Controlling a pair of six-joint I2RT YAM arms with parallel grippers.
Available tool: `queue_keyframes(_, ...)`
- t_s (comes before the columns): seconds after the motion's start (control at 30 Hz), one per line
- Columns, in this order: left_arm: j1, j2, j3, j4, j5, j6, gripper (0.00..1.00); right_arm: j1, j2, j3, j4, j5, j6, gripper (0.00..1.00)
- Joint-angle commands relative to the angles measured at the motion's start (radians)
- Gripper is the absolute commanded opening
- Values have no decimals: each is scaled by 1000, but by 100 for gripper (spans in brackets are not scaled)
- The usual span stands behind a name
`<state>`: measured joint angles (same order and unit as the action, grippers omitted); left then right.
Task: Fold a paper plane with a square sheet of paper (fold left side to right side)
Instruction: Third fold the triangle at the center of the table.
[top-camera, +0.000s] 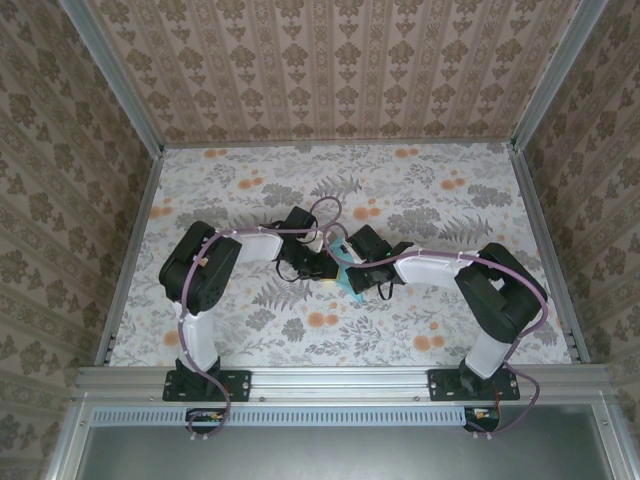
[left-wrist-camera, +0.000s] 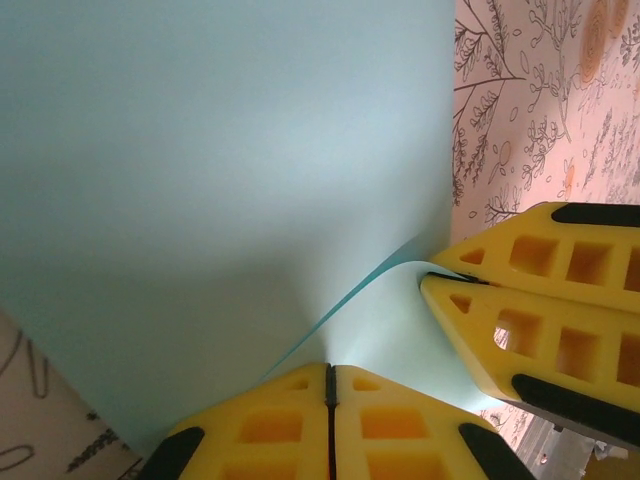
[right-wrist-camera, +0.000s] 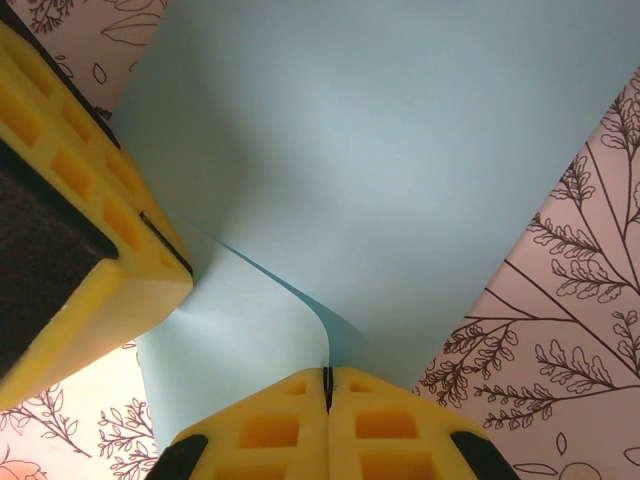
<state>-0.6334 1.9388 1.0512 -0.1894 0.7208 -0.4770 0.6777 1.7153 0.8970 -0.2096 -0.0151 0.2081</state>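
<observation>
The light turquoise-blue square sheet of paper (left-wrist-camera: 220, 200) is lying on the table, with one side folded over so that two layers meet along a raised edge. My left gripper (left-wrist-camera: 330, 372) presses its shut yellow jaws down on the folded-over flap. My right gripper (right-wrist-camera: 327, 375) is shut on the sheet's edge, close beside the left one. The right gripper's yellow fingers (left-wrist-camera: 530, 300) pinch the paper at the right of the left wrist view. From above, a sliver of the paper (top-camera: 345, 275) shows between the two gripper heads at mid-table.
The floral tablecloth (top-camera: 400, 190) covers the table, with patterned walls on three sides and metal rails (top-camera: 130, 260) along the edges. Both arms reach inward from their bases at the near edge, their cables looping above the grippers.
</observation>
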Motion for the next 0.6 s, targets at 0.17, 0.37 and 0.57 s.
queue_keyframes(0.17, 8, 34, -9, -33, -27, 18, 8, -3, 44, -12, -61, -13, -13, 0)
queue_keyframes(0.37, 7, 37, -20, -59, -52, 19, 7, -18, 6, 10, -58, -28, 15, 4)
queue_keyframes(0.57, 5, 40, -30, -61, -67, 12, 6, -50, -52, 50, -88, -40, 48, 8)
